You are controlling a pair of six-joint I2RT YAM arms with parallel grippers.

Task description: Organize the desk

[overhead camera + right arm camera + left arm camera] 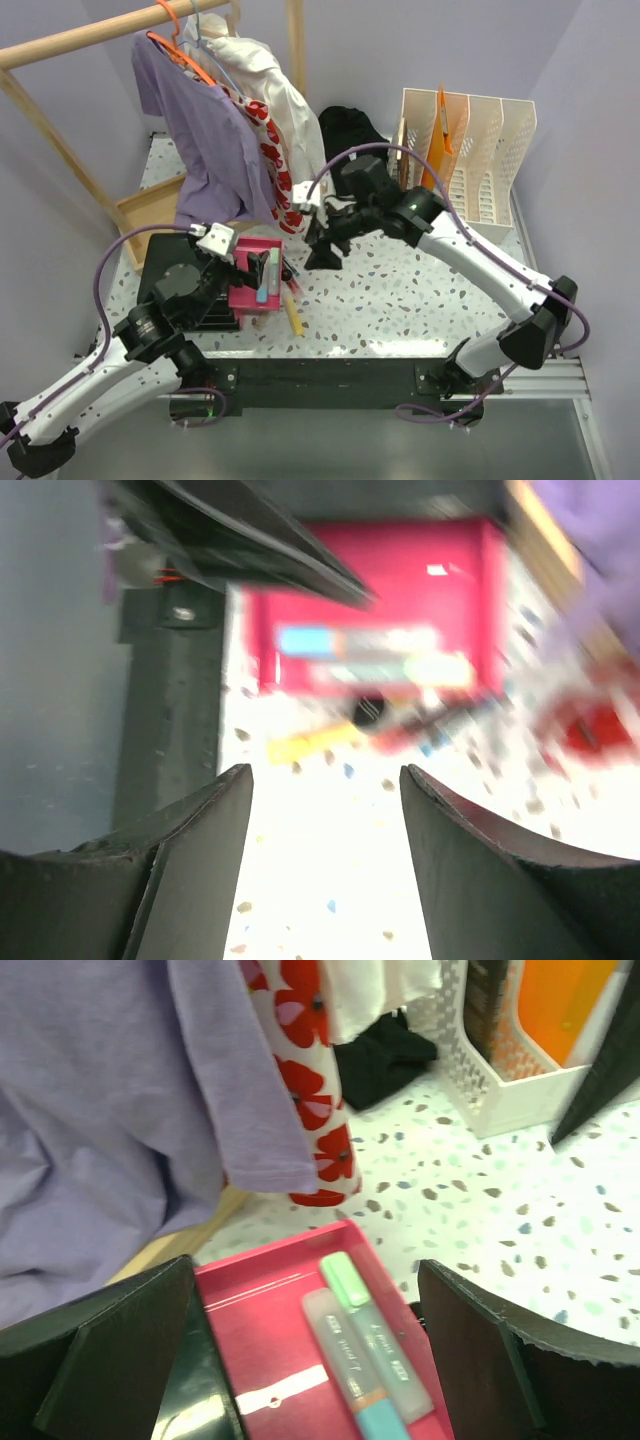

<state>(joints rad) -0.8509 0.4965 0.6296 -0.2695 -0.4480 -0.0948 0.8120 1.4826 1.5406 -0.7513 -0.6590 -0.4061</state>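
Note:
The desk [400, 300] is white terrazzo with a black rail along its front. A pink tray [250, 296] lies on it at left of centre. In the left wrist view the pink tray [260, 1340] holds a green-capped highlighter [385, 1345] and a frosted one with a blue end [345, 1355]. My left gripper [263, 270] hovers open over the tray, one finger [110, 1350] on each side, holding nothing. My right gripper [322, 256] hangs open and empty above bare desk just right of the tray. Its view is blurred.
Loose pens [292, 282] and a yellow marker [295, 318] lie right of the tray. A white file organizer [480, 160] with orange folders stands back right. Clothes [215, 130] hang from a wooden rack over a wooden tray [145, 215]. A black bundle [350, 125] lies behind.

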